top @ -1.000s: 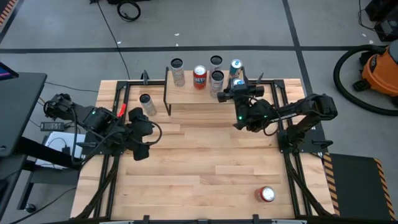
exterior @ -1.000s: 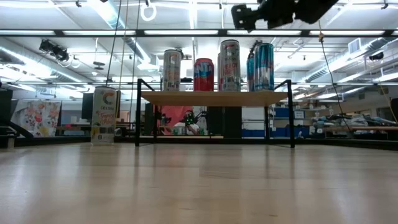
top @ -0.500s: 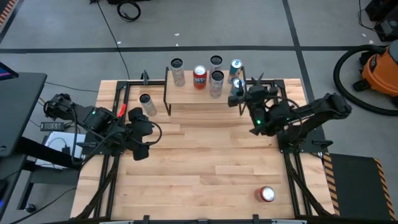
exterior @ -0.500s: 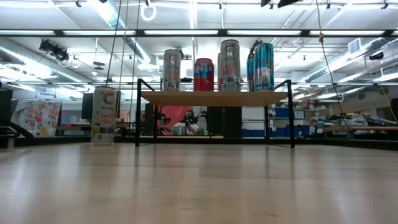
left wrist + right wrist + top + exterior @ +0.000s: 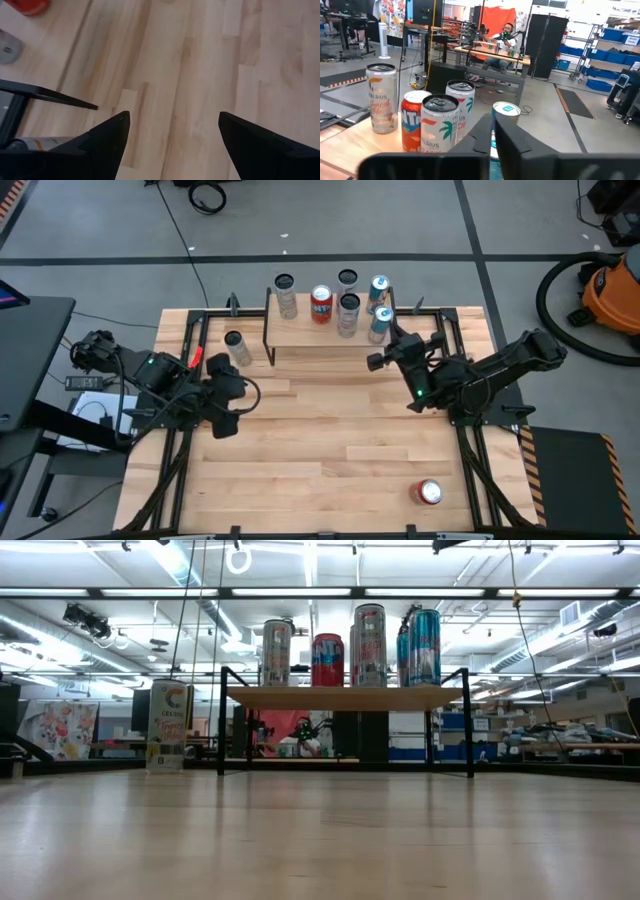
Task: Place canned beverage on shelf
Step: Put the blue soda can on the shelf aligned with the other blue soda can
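Meanwhile, at the far edge of the table (image 5: pixel 330 440), the shelf (image 5: pixel 300 332) carries six upright cans, the nearest of them a blue can (image 5: pixel 505 111) standing just ahead of the right gripper (image 5: pixel 388 348). Its fingers (image 5: pixel 482 134) are drawn together and hold nothing. Across the wood, the left gripper (image 5: pixel 226 420) waits with its fingers (image 5: pixel 107 135) spread wide over bare boards, equally empty.

Two drinks remain off the shelf. A pale can (image 5: pixel 236 343) stands upright on the tabletop just beside the shelf's left end, beyond the left fingers toward the shelf and well apart from the right ones; its long axis is vertical, so a sideways pinch around its body looks the likely approach, and the left arm is plainly the nearer. A red can (image 5: pixel 429 493) sits well behind the right fingers, near the table's front edge on that arm's side; whether it stands or lies tipped is hard to judge from overhead.

Seen at tabletop height, the shelf board (image 5: pixel 340 697) looks crowded toward its right end, with room left of the silver can (image 5: pixel 276 652).
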Controlling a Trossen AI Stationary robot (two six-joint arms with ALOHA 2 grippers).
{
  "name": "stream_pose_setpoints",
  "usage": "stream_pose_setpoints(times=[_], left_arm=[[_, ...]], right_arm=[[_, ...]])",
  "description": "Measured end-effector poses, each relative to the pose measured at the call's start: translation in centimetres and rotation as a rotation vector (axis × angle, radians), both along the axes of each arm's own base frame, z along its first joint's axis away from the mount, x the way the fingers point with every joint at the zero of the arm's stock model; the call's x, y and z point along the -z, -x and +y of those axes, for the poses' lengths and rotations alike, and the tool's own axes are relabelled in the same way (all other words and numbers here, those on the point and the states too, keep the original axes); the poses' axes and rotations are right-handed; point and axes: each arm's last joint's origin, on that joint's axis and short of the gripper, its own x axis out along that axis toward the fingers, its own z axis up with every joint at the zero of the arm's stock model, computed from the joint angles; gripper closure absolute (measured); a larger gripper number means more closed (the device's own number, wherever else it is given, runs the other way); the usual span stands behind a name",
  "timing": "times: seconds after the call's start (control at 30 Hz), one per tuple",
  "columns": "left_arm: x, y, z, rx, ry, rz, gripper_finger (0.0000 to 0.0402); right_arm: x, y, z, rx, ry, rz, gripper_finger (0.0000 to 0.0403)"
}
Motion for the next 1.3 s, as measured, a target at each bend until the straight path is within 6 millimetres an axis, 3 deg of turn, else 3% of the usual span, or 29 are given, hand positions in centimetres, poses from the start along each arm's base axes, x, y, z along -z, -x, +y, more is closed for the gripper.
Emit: stream_pose_setpoints(times=[0.1,0.73,1.1,1.3], left_arm=[[0.0,0.0,-0.1,0.013,0.018,0.009,0.0086],[0.0,0.0,-0.1,0.019,0.017,0.011,0.0086],[0.0,0.0,-0.1,0.027,0.011,0.013,0.0086],[0.0,0.0,-0.1,0.038,0.002,0.016,0.0086]], right_arm=[[0.9,0.1,0.0,0.001,0.005,0.020,0.0396],[6.1,2.1,-0.6,-0.001,0.007,0.026,0.0399],[11.9,4.2,-1.2,-0.007,0.030,0.090,0.0400],[12.3,4.4,-1.3,-0.048,0.047,0.057,0.0400]])
